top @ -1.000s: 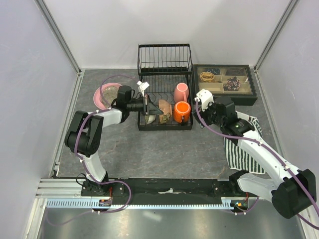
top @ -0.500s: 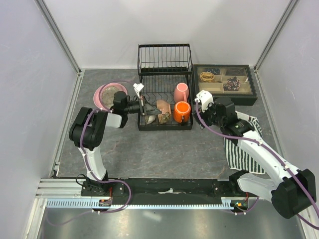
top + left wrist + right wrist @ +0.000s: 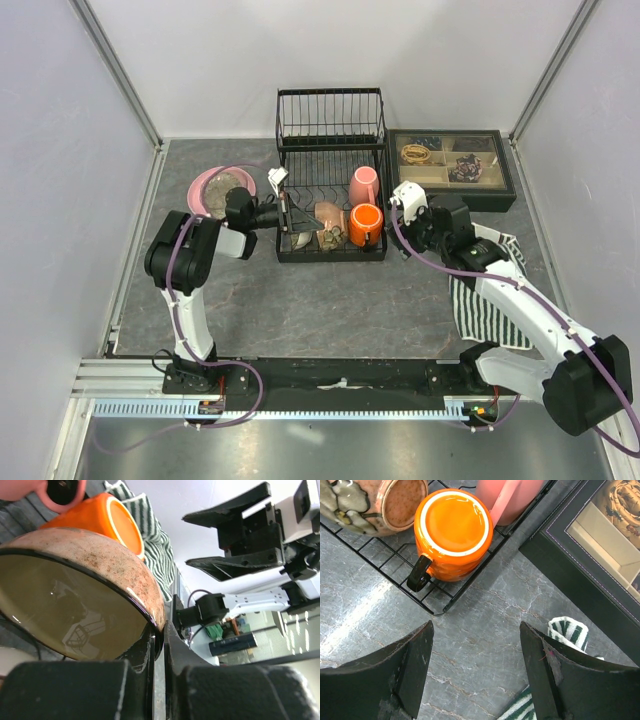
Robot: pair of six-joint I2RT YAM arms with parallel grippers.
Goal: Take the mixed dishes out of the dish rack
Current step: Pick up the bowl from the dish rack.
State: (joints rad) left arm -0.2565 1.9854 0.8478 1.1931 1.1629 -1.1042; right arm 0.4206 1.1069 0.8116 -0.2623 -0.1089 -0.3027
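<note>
Left gripper (image 3: 160,632) is clamped on the rim of the brown bowl (image 3: 95,555) inside the dish rack (image 3: 330,258) — lift straight up, clear of the wires. Right gripper (image 3: 476,628) hangs open beside the orange mug (image 3: 454,525).

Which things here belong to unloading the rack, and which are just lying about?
Job: dish rack, brown bowl in the left gripper, small pale bowl, orange mug, pink mug, pink plate, grey speckled plate.
Lying about: compartmented trinket tray, striped cloth.
</note>
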